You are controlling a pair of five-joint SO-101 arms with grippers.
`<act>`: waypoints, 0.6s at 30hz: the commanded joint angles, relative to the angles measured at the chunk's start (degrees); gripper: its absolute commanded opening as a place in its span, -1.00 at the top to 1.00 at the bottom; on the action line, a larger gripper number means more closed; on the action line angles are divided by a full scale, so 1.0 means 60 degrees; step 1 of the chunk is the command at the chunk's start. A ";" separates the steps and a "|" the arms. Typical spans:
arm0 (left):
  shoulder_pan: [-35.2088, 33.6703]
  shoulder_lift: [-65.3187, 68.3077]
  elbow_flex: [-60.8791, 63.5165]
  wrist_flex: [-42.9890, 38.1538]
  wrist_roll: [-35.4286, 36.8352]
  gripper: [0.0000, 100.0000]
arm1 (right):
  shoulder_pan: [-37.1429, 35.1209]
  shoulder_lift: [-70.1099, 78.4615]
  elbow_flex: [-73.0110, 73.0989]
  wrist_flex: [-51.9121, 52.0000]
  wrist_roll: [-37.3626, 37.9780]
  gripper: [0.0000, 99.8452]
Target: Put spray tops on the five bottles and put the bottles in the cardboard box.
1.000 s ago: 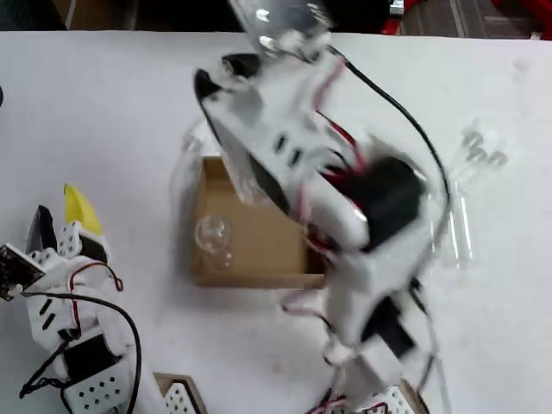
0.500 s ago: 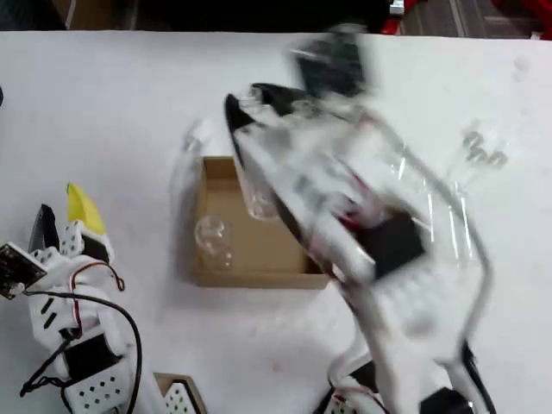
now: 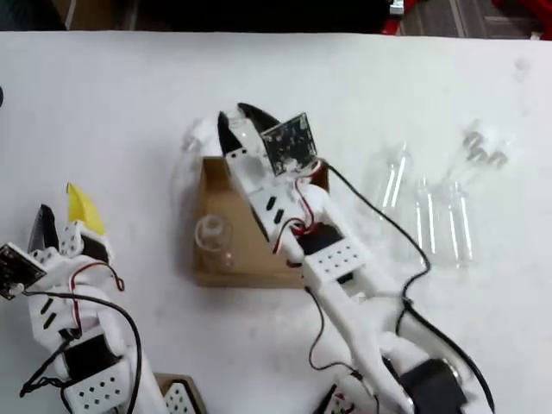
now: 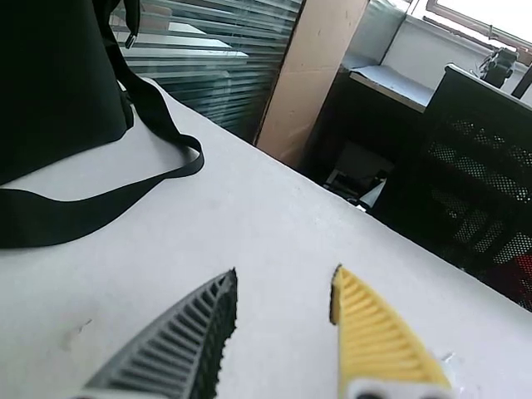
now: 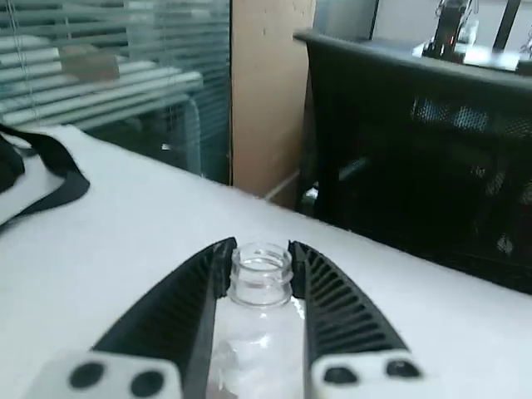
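My right gripper (image 5: 259,248) is shut on the open neck of a clear, capless bottle (image 5: 262,274), one black finger on each side. In the high view this gripper (image 3: 240,123) hangs over the far-left corner of the cardboard box (image 3: 259,278). One clear bottle (image 3: 211,238) lies inside the box at its left side. Three more clear bottles (image 3: 429,217) lie on the table to the right, with clear spray tops (image 3: 483,151) beyond them. My left gripper (image 3: 60,216) rests at the near left, open and empty, grey and yellow fingers (image 4: 366,332) spread.
A faint clear plastic shape (image 3: 188,147) lies by the box's far-left corner. A black bag with a strap (image 4: 58,91) sits on the table beyond the left gripper. The right arm's body and cables (image 3: 345,267) cross the box's near-right side.
The right arm has dropped from a raised, blurred pose and swung down over the box, its gripper now at the far-left corner. The left arm has kept still.
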 commanded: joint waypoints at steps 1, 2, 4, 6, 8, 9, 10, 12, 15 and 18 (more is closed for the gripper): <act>0.0125 -0.0081 -0.0029 -0.0190 0.0073 0.64 | 0.0125 0.1238 -0.0396 -0.1092 -0.0733 0.97; 0.0125 -0.0081 -0.0029 -0.0190 0.0073 0.64 | 0.0095 0.1516 -0.0484 -0.1092 -0.0938 0.97; 0.0125 -0.0081 -0.0029 -0.0190 0.0073 0.64 | -0.0110 0.1912 -0.0630 -0.1106 -0.1026 0.97; 0.0125 -0.0081 -0.0029 -0.0190 0.0073 0.64 | -0.0359 0.2088 -0.0645 -0.1106 -0.1040 0.97; 0.0125 -0.0081 -0.0029 -0.0190 0.0073 0.64 | -0.0579 0.2220 -0.0659 -0.1106 -0.1026 0.97; 0.0125 -0.0081 -0.0029 -0.0190 0.0073 0.64 | -0.0652 0.2293 -0.0659 -0.1106 -0.1026 0.97; 0.0125 -0.0081 -0.0029 -0.0190 0.0073 0.64 | -0.0740 0.2410 -0.0689 -0.1136 -0.1026 0.97; 0.0125 -0.0081 -0.0029 -0.0190 0.0073 0.64 | -0.0813 0.2747 -0.0674 -0.1751 -0.1011 0.97; 0.0125 -0.0081 -0.0029 -0.0190 0.0073 0.64 | -0.0769 0.3641 -0.0674 -0.3201 -0.0996 0.97; 0.0125 -0.0081 -0.0029 -0.0190 0.0073 0.64 | -0.0755 0.4418 -0.0674 -0.4491 -0.0996 0.97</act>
